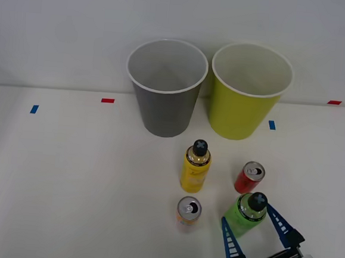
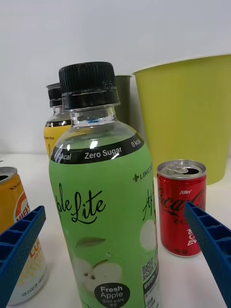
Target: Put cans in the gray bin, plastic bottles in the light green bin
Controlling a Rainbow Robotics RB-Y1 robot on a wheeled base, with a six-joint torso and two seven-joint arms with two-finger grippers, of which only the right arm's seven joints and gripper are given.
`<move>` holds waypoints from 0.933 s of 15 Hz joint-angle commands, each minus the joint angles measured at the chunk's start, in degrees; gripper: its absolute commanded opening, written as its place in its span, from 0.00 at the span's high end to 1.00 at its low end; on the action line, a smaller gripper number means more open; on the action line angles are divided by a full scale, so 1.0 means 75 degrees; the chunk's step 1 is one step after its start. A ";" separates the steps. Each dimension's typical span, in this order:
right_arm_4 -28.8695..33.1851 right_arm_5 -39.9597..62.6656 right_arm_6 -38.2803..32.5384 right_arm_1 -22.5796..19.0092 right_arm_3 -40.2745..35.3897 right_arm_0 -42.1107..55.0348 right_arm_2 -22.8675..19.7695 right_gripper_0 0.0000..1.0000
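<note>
Gray bin: the gray bin (image 1: 165,89) stands upright at the far side of the tabletop (image 1: 67,174), at about 12 o'clock; its pale inside has nothing in it.
Light green bin: the light green bin (image 1: 247,93) stands just beside it toward 1 o'clock, also with nothing inside.
Plastic bottles: the yellow bottle (image 1: 196,167) stands upright in the middle, in front of the gray bin; the green bottle (image 1: 244,215) stands at about 5 o'clock of it.
Cans: the red can (image 1: 249,177) is at 3 o'clock of the yellow bottle, and the orange can (image 1: 188,211) at 6 o'clock; both are upright.
Right gripper: the right gripper (image 1: 254,226) has its blue fingers (image 1: 230,244) wide open, one on each side of the green bottle, apart from it and holding nothing.
Tabletop: white, with small red and blue tape marks (image 1: 107,100); behind is a plain pale wall (image 1: 61,24).
Writing: the green bottle (image 2: 103,211) says "Lite", "Zero Sugar", "Fresh Apple"; the red can (image 2: 181,209) has Coca-Cola script.
</note>
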 commanded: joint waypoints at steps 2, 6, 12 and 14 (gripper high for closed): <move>-0.0095 0.0014 0.0037 -0.0033 -0.0001 -0.0123 0.0005 0.00; -0.0095 0.0026 0.0060 -0.0091 -0.0001 -0.0159 -0.0019 0.00; -0.0119 0.0061 0.0060 0.0014 -0.0001 -0.0229 0.0005 0.00; -0.0131 0.0073 0.0048 0.0014 -0.0001 -0.0229 -0.0007 0.00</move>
